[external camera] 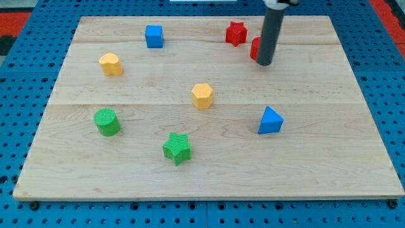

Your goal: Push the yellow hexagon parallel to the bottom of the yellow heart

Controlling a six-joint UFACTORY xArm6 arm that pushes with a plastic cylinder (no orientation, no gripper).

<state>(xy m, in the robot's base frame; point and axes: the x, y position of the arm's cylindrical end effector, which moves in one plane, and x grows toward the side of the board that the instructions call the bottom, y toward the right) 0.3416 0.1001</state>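
Note:
The yellow hexagon (pixel 202 95) sits near the middle of the wooden board (pixel 329 152). The yellow heart (pixel 111 64) lies at the view's upper left, up and to the left of the hexagon. My tip (pixel 264 64) is at the view's upper right, well right of and above the hexagon, not touching it. The rod stands in front of a red block (pixel 254 48), whose shape is hidden, and touches or nearly touches it.
A red star (pixel 236 33) lies left of the rod near the top edge. A blue cube (pixel 154 36) sits at top centre-left. A green cylinder (pixel 107 121), a green star (pixel 177 148) and a blue triangle (pixel 270 120) lie in the lower half.

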